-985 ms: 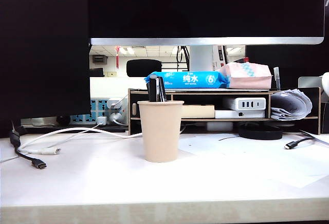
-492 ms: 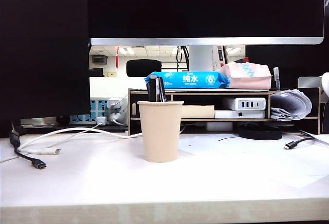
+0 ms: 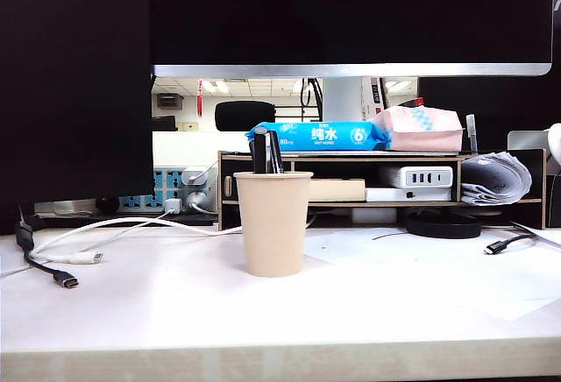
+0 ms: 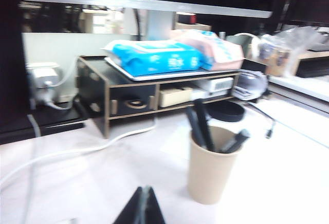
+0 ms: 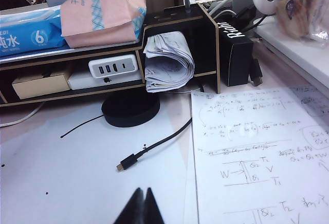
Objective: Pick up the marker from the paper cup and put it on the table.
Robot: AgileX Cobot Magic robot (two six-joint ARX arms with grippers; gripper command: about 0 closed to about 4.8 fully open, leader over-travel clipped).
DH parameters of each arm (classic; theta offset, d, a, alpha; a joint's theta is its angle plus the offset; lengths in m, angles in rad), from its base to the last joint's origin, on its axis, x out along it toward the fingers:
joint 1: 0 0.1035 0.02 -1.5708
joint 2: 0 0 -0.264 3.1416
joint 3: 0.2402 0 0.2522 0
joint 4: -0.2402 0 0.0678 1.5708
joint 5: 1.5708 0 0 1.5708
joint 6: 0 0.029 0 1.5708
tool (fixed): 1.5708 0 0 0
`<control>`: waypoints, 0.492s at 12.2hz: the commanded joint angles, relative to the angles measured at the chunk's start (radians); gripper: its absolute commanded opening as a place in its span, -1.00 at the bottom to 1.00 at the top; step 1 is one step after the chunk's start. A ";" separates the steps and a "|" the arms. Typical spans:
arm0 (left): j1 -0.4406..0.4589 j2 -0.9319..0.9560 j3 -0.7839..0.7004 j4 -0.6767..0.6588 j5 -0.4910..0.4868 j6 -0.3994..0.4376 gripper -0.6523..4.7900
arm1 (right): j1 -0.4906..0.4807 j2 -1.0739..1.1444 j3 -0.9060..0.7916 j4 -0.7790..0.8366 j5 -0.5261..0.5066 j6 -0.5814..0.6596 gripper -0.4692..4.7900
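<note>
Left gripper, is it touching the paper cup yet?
Apart. The left wrist view shows the left gripper shut, with bare table between its tips and the paper cup.

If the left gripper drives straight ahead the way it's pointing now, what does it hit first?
Probably nothing close: the shut left gripper points just past the paper cup, over bare table toward the white cable and wooden shelf behind. Depth is unclear; it could clip the cup's side.

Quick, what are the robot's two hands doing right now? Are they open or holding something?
Left hand: closed, holding nothing, short of the paper cup.
Right hand: closed, holding nothing, over the table near a black cable.
</note>
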 commanded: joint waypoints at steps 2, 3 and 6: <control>-0.140 0.000 0.001 0.011 0.001 0.001 -0.78 | 0.002 0.000 -0.005 0.022 0.000 0.254 -0.84; -0.146 0.000 0.001 0.011 0.001 0.000 -0.78 | 0.001 0.000 -0.005 0.023 -0.051 0.316 -0.84; -0.146 0.000 0.001 0.010 0.001 0.000 -0.78 | 0.003 0.000 -0.005 0.140 -0.241 0.336 -0.84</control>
